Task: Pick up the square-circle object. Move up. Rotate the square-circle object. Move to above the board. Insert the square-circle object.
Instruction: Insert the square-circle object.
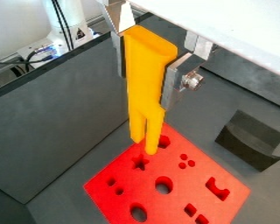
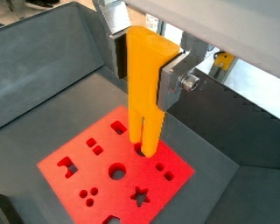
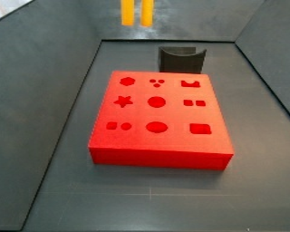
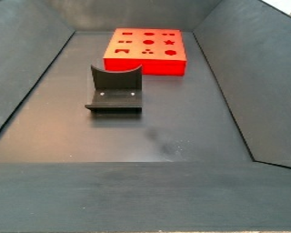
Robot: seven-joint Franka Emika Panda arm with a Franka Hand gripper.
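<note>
- Gripper (image 1: 150, 63) above the board (image 1: 119, 188), fingers clamped on the square-circle object (image 1: 145, 83), which hangs vertical, prongs down.
- Judged: pick, lift and rotation done; final alignment and insertion remain.
- Piece well clear of the board's top in a side view (image 3: 137, 11).
- Dark holder (image 3: 180, 60) stands just behind the board; bin walls well apart.

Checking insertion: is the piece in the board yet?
Out: the piece, held upright in the gripper, hangs above the board.
</note>
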